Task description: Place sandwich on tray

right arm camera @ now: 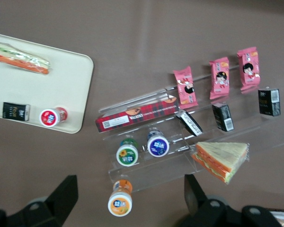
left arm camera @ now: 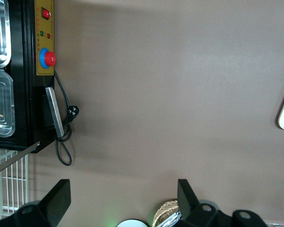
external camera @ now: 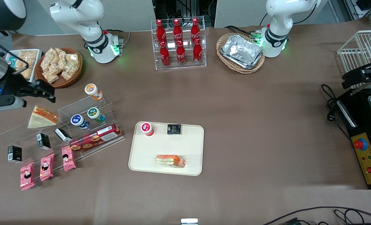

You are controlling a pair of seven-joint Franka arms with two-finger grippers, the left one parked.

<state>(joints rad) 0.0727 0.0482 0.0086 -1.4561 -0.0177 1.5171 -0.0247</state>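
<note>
The sandwich (external camera: 170, 160), a flattish, elongated block in glossy clear wrap with orange filling stripes between pale bread layers, lies on the tray (external camera: 191, 147), near the rim closest to the front camera. The tray is smooth cream-beige plastic, rectangular with rounded corners and a low raised rim, set on a matte brown table (external camera: 251, 103). Also on the tray, farther from the front camera than the sandwich, stand a small red-lidded cup (external camera: 147, 128) and a flat black packet (external camera: 174, 129), apart from each other.

The gripper (external camera: 43, 90) hangs above the table toward the working arm's end, well apart from the tray; its dark fingers (right arm camera: 66, 191) are spread wide with nothing between them. Near it, a triangular wedge sandwich (external camera: 42, 117) with a broad pale bread face rests on a tiered clear acrylic stand (external camera: 85, 107). The stand also carries round-lidded cups, a long red tartan box (external camera: 95, 138), small black packets and pink wrapped snacks (external camera: 46, 167). A woven wicker basket (external camera: 60, 66) holds crinkled clear bags of pale snacks.
</note>
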